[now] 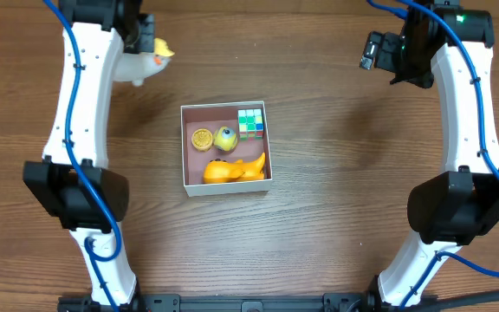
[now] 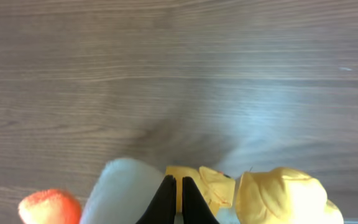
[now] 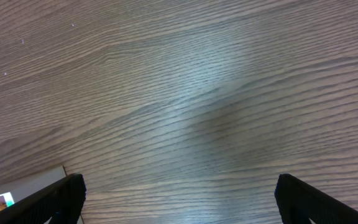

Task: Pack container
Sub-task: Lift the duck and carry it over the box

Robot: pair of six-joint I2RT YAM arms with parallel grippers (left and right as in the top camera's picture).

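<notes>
The shallow square white-walled container with the dull pink inside sits mid-table on the wood-grain tabletop, between the two arms. It holds an orange duck-shaped toy, a round yellow slice, a yellow-green ball toy and a multicoloured cube. At the far left, well apart from it, the left gripper is pinched tight on a white and yellow plush toy. The right gripper hangs far right, spread wide and holding nothing.
</notes>
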